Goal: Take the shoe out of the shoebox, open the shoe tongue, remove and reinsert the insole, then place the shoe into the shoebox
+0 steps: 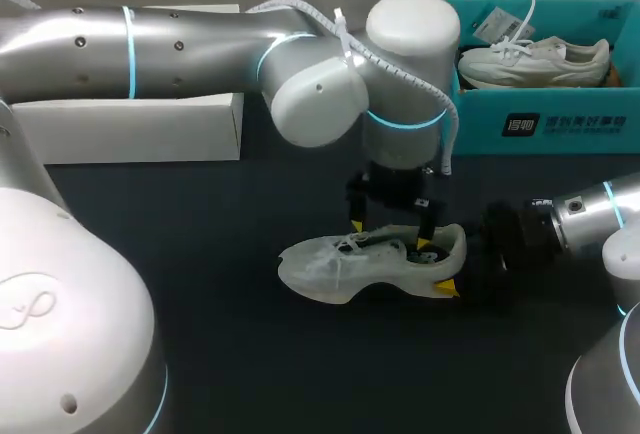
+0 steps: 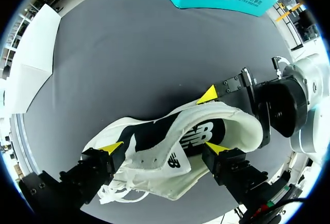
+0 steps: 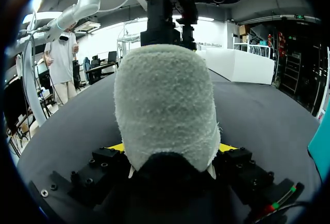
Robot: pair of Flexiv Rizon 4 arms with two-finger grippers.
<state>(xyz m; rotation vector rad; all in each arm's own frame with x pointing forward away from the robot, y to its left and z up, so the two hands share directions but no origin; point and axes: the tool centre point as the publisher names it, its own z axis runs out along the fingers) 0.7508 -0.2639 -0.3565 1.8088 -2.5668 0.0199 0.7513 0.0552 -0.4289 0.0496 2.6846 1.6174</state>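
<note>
Overhead, your shoe (image 1: 330, 269) lies beneath the left gripper (image 1: 392, 236), its heel in the right gripper (image 1: 440, 270). Left wrist: jaws spread open over the soft, floppy upper. Right wrist: jaws clamp the heel, probably the stiffest hold.

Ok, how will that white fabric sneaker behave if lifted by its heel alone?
Probably light: the white fabric sneaker looks thin-walled. Its upper folds and sags in the left wrist view, so expect floppiness. The fuzzy heel in the right pincer may compress and slip.
</note>
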